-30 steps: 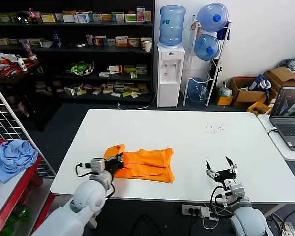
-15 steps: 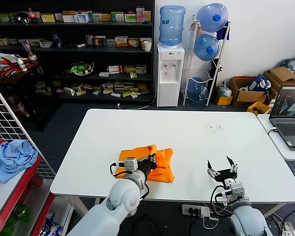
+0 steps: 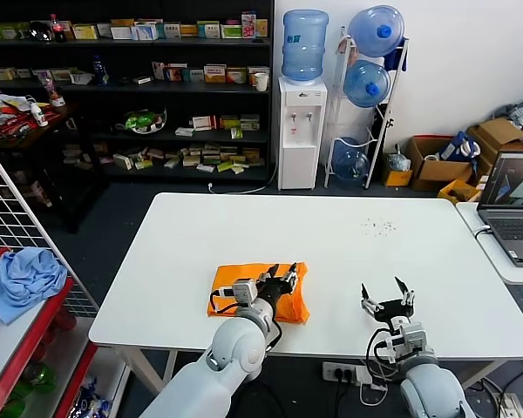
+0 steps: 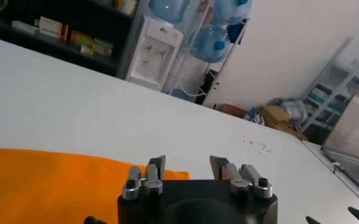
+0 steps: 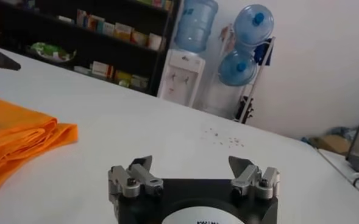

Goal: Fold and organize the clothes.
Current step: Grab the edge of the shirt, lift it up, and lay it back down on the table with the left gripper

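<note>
Orange T-shirt lay folded into a compact rectangle on the white table, near the front edge, toward seven o'clock from the table's middle. Folded layers showed at its right end in the right wrist view.

Left gripper sat over the shirt's right end, fingers apart, nothing between them; the left wrist view showed the same spread above the orange cloth.

Right gripper stood at about three o'clock from the shirt, well apart from it, over bare tabletop near the front edge, fingers spread wide and empty.

Light blue cloth lay bunched on the red rack off the table's left side.
</note>
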Motion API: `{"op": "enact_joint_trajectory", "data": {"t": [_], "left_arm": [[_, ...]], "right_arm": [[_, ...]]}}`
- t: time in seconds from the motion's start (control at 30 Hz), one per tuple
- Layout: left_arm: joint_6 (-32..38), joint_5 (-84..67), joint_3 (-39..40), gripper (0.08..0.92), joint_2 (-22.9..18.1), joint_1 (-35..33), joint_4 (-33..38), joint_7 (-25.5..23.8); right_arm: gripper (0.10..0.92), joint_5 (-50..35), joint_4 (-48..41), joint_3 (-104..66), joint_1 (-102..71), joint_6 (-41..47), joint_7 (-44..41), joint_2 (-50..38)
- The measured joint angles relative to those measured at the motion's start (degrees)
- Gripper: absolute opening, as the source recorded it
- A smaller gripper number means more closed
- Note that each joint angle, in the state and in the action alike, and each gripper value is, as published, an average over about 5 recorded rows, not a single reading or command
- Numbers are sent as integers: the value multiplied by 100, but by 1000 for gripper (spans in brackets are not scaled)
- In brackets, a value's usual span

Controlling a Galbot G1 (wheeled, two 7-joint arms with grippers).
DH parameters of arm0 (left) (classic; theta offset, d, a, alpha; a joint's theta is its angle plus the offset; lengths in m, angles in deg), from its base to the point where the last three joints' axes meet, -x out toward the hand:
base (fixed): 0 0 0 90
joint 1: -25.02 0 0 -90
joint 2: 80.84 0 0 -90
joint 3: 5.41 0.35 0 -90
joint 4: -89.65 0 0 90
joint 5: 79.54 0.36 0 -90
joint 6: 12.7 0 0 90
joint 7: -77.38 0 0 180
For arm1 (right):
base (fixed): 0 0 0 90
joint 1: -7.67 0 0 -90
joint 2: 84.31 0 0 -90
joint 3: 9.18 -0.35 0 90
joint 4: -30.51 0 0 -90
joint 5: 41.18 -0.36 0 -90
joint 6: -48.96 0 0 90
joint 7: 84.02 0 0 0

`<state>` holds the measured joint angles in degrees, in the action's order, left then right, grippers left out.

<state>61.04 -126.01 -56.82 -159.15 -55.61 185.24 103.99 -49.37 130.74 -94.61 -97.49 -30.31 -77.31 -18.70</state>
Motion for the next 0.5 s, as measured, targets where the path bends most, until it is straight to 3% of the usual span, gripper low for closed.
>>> {"op": "enact_joint_trajectory", "data": {"t": [0.23, 0.5], "left_arm": [[85, 134, -223, 793, 475, -195, 211, -208], [-48, 147, -612, 822, 1431, -506, 378, -817]], "right_arm": [[823, -5, 44, -10, -21, -26, -67, -74], [823, 85, -6, -61, -118, -361, -379, -151]]}}
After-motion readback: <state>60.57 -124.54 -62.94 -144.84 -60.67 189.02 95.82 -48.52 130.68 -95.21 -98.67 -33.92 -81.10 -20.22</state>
